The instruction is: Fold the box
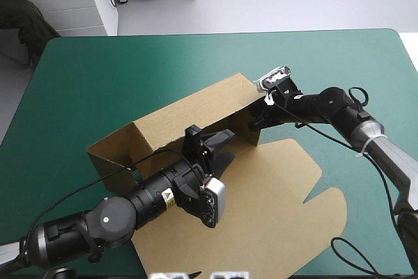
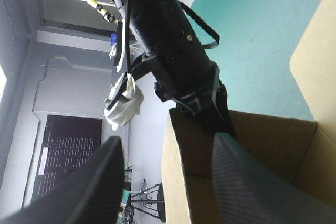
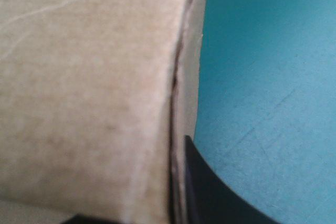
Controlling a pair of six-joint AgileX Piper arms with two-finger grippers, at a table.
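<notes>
Pinching the right end wall (image 1: pixel 247 132) of the brown box (image 1: pixel 163 129) with the right hand (image 1: pixel 261 119), black fingers pressed all but together with the board between them. Reaching in from the right side of the counter (image 1: pixel 98 76), covered in teal-green, to grip that wall at its front edge, close to the corner shared with the top panel (image 1: pixel 202 102). Showing, in the right wrist view, the board's face close up, with 1 black finger lying along the board's edge on the side toward the bare teal-green.

Holding the left hand (image 1: pixel 209 143) spread, its 2 black fingers standing well apart and gripping nothing. Hanging that hand higher than the box, in front of its open side and near the right end wall; touching the board or not, cannot tell. Pointing it toward the right hand, with the pinched corner lying ahead between the 2 spread fingers in the left wrist view.

Resting the box near the middle of the counter, turned at a slant to the edges. Standing the back wall, the left end wall (image 1: pixel 108 155) and the right end wall upright, covered at the top and open at the front. Laying the wide flat panel (image 1: pixel 274 213), with its cut, rounded flaps, on the counter toward the near right corner, partly under the left arm.
</notes>
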